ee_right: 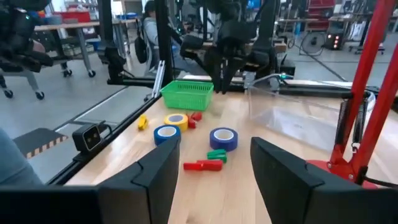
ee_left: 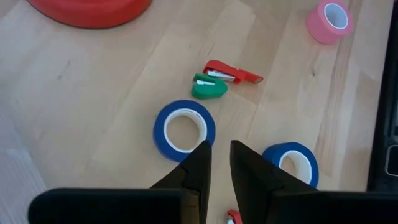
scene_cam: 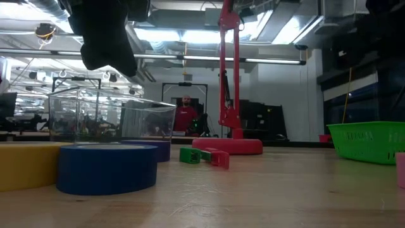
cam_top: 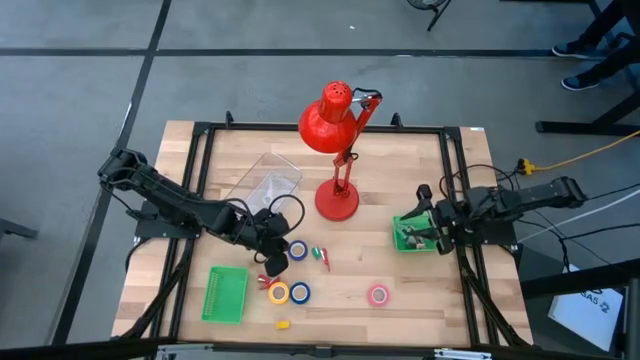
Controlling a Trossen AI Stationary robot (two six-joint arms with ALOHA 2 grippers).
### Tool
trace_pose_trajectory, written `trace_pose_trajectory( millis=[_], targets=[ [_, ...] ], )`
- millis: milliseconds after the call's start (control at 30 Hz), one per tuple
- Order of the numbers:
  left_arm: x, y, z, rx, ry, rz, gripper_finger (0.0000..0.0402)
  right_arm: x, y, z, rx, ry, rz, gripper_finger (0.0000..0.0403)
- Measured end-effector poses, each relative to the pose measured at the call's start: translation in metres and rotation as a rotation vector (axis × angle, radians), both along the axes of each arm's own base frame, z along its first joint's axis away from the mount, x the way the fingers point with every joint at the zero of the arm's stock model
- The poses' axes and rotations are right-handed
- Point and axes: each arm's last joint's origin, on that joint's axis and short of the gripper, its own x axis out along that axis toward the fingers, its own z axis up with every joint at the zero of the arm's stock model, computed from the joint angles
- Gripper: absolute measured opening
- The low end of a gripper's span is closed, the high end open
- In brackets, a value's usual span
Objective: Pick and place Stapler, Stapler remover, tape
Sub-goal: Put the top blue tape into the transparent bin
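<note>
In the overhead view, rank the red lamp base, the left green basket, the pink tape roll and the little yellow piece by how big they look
1. Left green basket
2. Red lamp base
3. Pink tape roll
4. Yellow piece

All lie on the table, so camera nearness hardly matters.

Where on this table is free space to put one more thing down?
Bare wood lies between the pink tape roll and the green basket's cluster, toward the near edge, and behind the red lamp. Crowded: around the left gripper, among blue and yellow rolls.

Wooden table (cam_top: pixel 400 320); 4 tape rolls (cam_top: pixel 378 294), red lamp (cam_top: pixel 337 200), 2 green baskets (cam_top: pixel 226 294), clear box (cam_top: pixel 265 182)
</note>
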Motion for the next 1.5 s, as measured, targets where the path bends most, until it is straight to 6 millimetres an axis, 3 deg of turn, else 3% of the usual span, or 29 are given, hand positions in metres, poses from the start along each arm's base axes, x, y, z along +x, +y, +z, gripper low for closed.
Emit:
trace_pose_trajectory(
  millis=[167,333,567,1500],
  targets=[
    [0.000,-0.001,0.000,-0.028,0.009,-0.012,0.0054,-0.002,-0.004,-0.017,0.023,-0.137,-0.033,0.0199],
    [-0.001,-0.002,0.000,-0.063,0.025,-0.041,0.0054,-0.004,-0.008,-0.016,-0.015,-0.159,-0.065,0.0199],
    [-0.001,-0.003,-0.001,-0.035,0.032,-0.128,0.0054,-0.006,-0.014,-0.024,-0.040,-0.081,-0.113,0.0199],
    [0.001,-0.001,0.000,0.065,0.003,-0.198,0.0054,-0.005,-0.019,-0.024,-0.038,-0.079,-0.171,0.0199]
  ],
)
